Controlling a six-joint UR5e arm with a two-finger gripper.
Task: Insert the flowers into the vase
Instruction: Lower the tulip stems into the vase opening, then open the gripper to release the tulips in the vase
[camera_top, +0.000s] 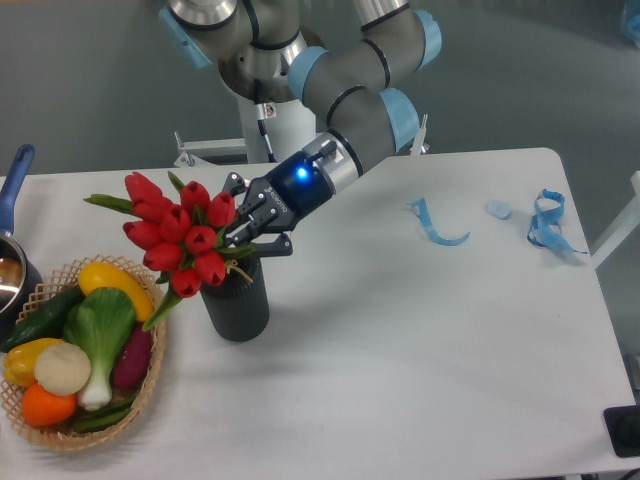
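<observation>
Gripper (246, 232) clamped on the flowers (182, 236), stems already in the vase (234, 300) mouth but leaning left. Imo top-heavy bunch could tip the vase toward the basket (150, 385) once let go.

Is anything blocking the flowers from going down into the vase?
Nothing visible. The gripper holds the flowers right over the vase mouth, stems apparently already entering; the wicker basket sits clear to the left.

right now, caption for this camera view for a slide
Pincer lowers red tulips into the grey vase.
</observation>
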